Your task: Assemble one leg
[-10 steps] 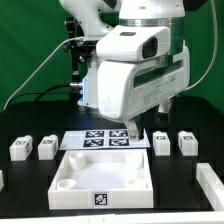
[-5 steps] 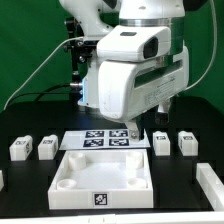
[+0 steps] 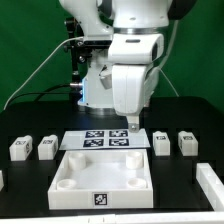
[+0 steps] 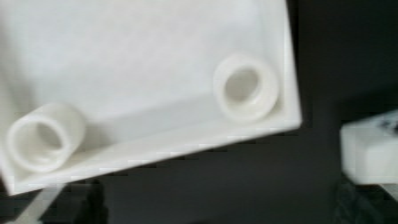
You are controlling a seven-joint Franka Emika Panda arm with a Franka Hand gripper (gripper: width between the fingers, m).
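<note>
Above the far edge of the marker board (image 3: 103, 140) your gripper (image 3: 133, 125) hangs from the arm (image 3: 135, 70), pointing straight down with its tips well above the board. You see it side-on, so you cannot tell whether the fingers are apart or together, and the wrist view does not settle it. The nearest leg (image 3: 161, 143) stands on the black table (image 3: 25, 125), just beside the board on the exterior view's right and apart from the gripper. A second leg (image 3: 187, 142) stands next to it. Two more legs (image 3: 47, 147) sit on the exterior view's left of the board. The panel (image 3: 105, 178) lies in front of the board. In the wrist view its corner fills most of the picture, with two round sockets (image 4: 249, 85) showing; a white shape at the edge is too blurred to name.
</note>
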